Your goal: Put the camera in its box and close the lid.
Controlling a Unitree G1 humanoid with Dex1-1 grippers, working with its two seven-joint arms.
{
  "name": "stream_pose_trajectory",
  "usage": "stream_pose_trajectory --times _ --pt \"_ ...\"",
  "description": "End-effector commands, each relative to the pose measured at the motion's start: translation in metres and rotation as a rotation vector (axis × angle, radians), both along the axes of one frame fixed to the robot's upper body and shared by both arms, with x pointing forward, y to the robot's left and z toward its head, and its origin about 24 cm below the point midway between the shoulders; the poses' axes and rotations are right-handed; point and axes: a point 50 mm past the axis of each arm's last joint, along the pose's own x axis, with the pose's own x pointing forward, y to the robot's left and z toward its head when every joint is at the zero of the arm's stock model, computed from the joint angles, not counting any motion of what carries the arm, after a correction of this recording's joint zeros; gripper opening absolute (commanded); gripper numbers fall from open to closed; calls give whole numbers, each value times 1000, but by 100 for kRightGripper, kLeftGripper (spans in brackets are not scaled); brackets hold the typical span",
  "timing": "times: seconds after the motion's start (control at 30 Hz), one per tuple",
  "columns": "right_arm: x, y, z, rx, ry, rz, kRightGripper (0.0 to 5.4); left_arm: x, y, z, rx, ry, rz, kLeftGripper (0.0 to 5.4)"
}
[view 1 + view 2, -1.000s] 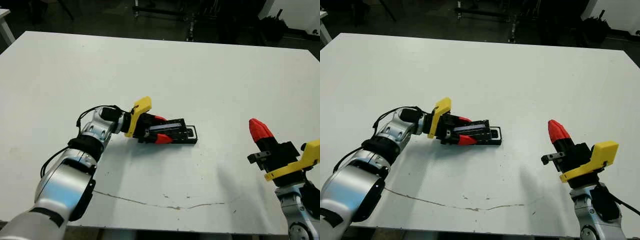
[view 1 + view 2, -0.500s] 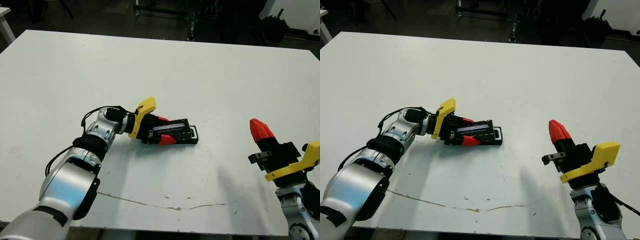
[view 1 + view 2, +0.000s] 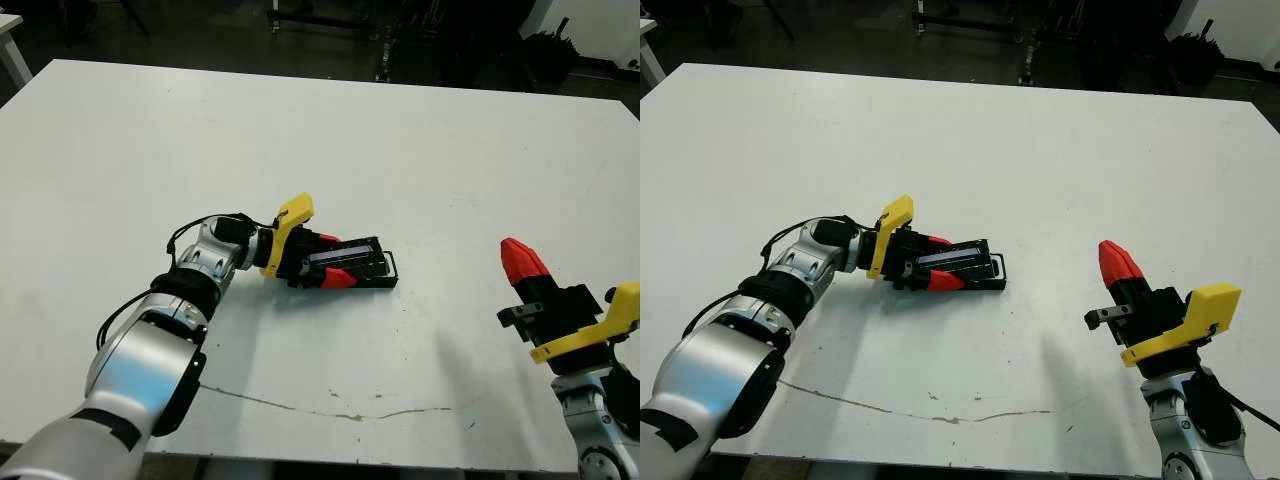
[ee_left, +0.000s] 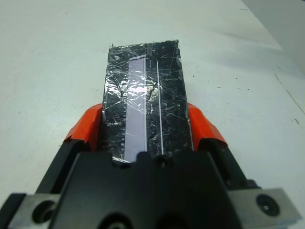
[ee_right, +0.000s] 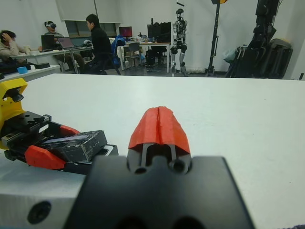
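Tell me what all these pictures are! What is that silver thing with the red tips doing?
That is a robot with two silver arms, and each arm ends in a claw with two red fingers. Two pictures come from cameras in its head, looking down at a white table. The other two come from small cameras on its wrists. The left claw is squeezing a flat black lid from both sides. The lid sits on top of a small black box on the table. The right claw is shut, holds nothing, and waits off to the side. Far behind the table, people sit at desks.
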Motion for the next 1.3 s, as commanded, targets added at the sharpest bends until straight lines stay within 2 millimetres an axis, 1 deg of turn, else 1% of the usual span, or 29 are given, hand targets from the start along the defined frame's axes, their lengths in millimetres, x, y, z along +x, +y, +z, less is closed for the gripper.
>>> stream_pose_trajectory --times 0.03,0.23,0.37,0.53,0.8,0.97,1.07,1.13,1.3 --pt "-1 -7 1 -18 7 -19 0 -40 -63 -35 -6 149 -193 315" --pt "-1 -14 7 -16 -25 -37 0 -42 -74 -34 -9 116 -204 315" --pt "-3 -19 11 -30 -48 -59 0 -42 -82 -30 4 53 -222 315" --pt "-5 -21 12 -14 -51 -63 0 -46 -92 -30 0 27 -236 315" --pt "-6 -22 12 -11 -45 -70 0 -50 -101 -31 22 7 -258 314" --pt "-6 -21 12 1 -41 -63 0 -52 -103 -32 44 -14 -266 314" --pt "-6 -21 11 -3 -40 -66 0 -51 -103 -34 57 6 -250 314" --pt "-6 -21 11 -13 -45 -66 0 -51 -103 -33 72 -10 -264 352" --pt "-6 -20 10 -13 -38 -62 0 -51 -103 -34 99 -37 -275 417"
